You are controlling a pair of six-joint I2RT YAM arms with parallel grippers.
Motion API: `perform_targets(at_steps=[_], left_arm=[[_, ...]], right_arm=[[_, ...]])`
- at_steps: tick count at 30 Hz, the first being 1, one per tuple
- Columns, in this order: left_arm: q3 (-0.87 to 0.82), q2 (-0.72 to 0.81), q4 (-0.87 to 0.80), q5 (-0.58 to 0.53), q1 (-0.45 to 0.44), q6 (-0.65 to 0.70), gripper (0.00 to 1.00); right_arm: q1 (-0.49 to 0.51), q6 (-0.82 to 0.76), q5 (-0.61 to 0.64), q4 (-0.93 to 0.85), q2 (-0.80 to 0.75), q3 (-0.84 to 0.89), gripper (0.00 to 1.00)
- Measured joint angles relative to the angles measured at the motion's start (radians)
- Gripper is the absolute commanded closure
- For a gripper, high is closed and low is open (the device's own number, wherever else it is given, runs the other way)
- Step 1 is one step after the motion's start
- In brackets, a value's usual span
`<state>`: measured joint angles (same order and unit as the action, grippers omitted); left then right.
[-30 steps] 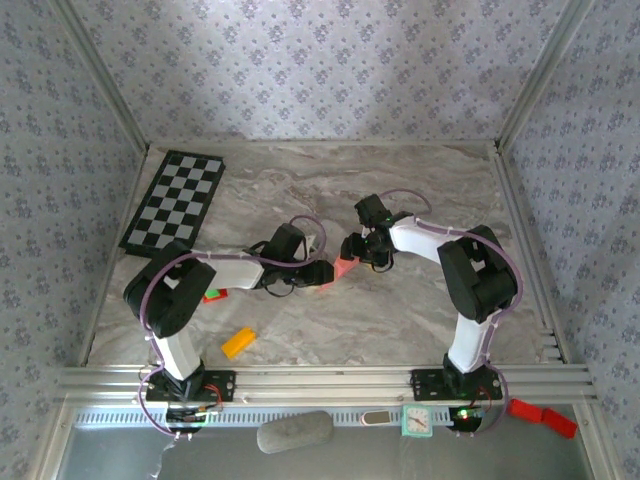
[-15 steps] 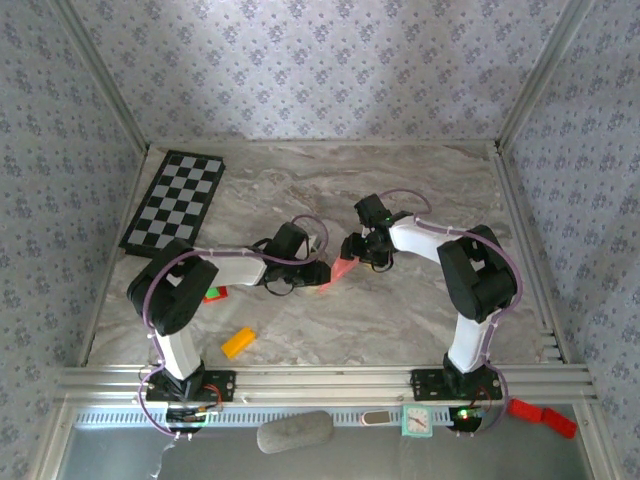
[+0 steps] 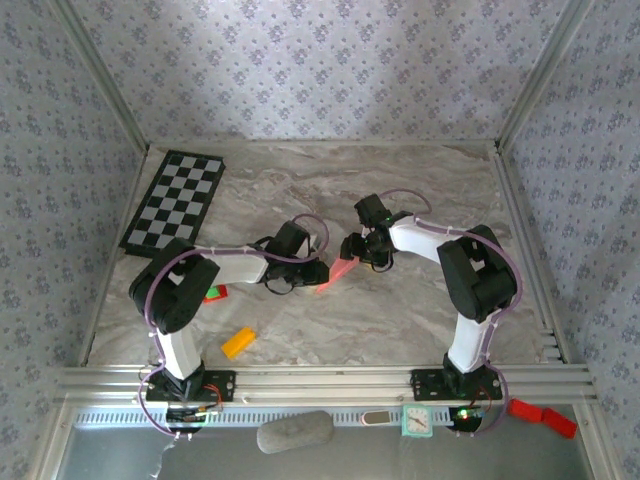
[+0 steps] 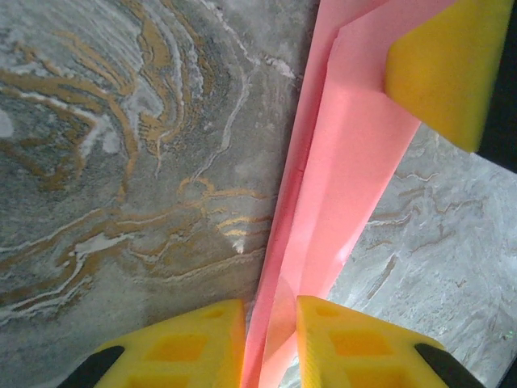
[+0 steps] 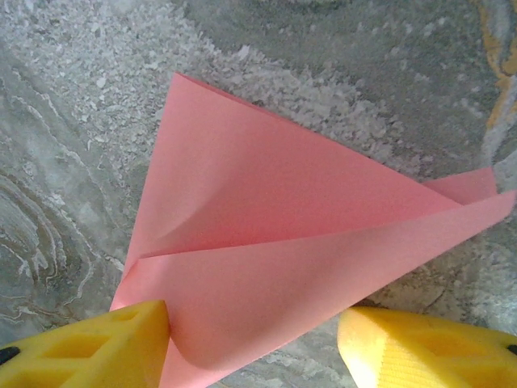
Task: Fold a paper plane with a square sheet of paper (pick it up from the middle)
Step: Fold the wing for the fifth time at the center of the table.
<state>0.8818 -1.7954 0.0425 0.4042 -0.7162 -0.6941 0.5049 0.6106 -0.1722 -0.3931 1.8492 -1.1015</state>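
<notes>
The paper plane is salmon-pink paper folded into a pointed triangle, lying mid-table between the two grippers. In the left wrist view the paper plane runs as a narrow folded strip into my left gripper, which is shut on its near end. My left gripper reaches in from the left. The right gripper's yellow fingertip rests on the far end of the paper. In the right wrist view the paper plane spreads as a creased triangle between the wide-apart fingers of my right gripper, which is open; its left finger touches the paper. My right gripper sits at the paper's upper right.
A checkerboard mat lies at the back left. A small orange block and a red-and-green block sit by the left arm. Aluminium rails border the marble table; patterned walls enclose it.
The left gripper has shifted slightly to the left along the table, and the paper looks drawn out longer toward it. The right arm has barely moved.
</notes>
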Motion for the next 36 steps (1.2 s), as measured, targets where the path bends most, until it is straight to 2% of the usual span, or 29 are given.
perform_targets(at_steps=[14, 25, 36], left_arm=[[0.027, -0.014, -0.042, 0.002, 0.001, -0.014, 0.75], [0.041, -0.011, -0.066, -0.002, -0.002, -0.014, 0.71], [0.042, 0.108, -0.147, -0.118, -0.021, -0.041, 0.69]], right_arm=[[-0.016, -0.098, -0.060, 0.096, -0.047, 0.082, 0.31], [-0.006, -0.122, -0.024, 0.060, -0.024, 0.056, 0.35], [0.019, -0.121, 0.040, -0.023, 0.012, -0.007, 0.35]])
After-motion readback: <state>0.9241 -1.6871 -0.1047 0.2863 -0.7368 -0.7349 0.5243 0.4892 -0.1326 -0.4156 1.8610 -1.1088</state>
